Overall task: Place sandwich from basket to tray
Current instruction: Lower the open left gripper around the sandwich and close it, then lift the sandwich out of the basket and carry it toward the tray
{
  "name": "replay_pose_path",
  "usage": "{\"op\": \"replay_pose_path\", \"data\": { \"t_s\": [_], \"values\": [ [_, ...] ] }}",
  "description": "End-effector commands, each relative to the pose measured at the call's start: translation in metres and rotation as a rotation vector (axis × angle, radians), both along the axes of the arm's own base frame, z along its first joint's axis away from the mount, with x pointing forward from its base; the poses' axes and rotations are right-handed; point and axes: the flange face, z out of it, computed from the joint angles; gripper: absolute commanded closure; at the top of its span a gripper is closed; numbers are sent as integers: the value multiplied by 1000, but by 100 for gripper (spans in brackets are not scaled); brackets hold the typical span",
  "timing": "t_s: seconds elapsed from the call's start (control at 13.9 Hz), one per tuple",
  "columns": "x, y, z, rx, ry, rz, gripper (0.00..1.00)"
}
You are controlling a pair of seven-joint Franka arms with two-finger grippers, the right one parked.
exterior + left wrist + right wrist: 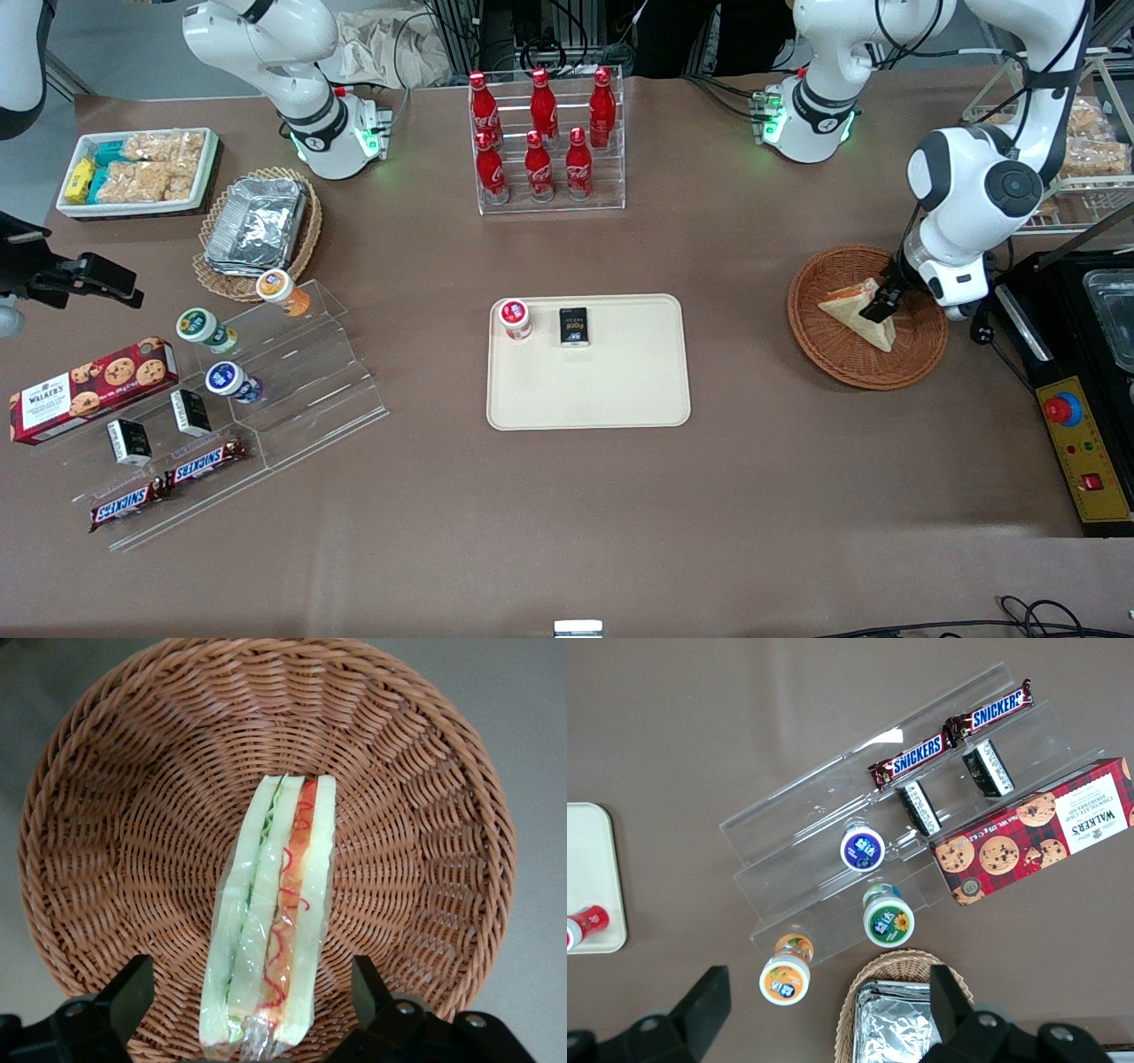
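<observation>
The sandwich [852, 314], a plastic-wrapped white-bread wedge with green and orange-red filling, lies in the reddish-brown woven basket [842, 365] toward the working arm's end of the table. My left gripper [882, 306] is above the basket and open. In the left wrist view its black fingers [133, 985] straddle the sandwich [275, 904] with a gap on each side, over the basket [133, 815] weave. The cream tray [611, 390] rests mid-table, toward the parked arm from the basket.
A red-lidded cup [515, 317] and a dark packet [574, 326] sit on the tray. A rack of cola bottles [542, 142] stands farther from the camera. A black control box with a red button [1063, 409] lies beside the basket. Snack displays [221, 390] occupy the parked arm's end.
</observation>
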Motion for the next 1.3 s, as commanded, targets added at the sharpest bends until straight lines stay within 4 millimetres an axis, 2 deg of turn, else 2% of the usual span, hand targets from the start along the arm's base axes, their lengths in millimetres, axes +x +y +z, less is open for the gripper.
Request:
{"op": "replay_pose_path", "data": {
  "t_s": [0.0,0.22,0.29,0.36,0.43,0.5,0.79,0.94,1.08,1.23],
  "values": [
    [-3,-4,-11,6,-38,52,0],
    [-3,-5,-22,0,-15,75,0],
    [-3,-6,-25,2,-9,95,17],
    [-2,-8,-25,2,-8,101,54],
    [-3,-10,-26,3,-6,94,86],
    [-2,-11,-27,3,-5,93,100],
    [3,-11,-17,1,-24,97,100],
    [9,-13,-2,5,-44,63,100],
    [15,-13,28,22,-45,-13,100],
    [20,-12,67,50,-43,-142,100]
  ]
}}
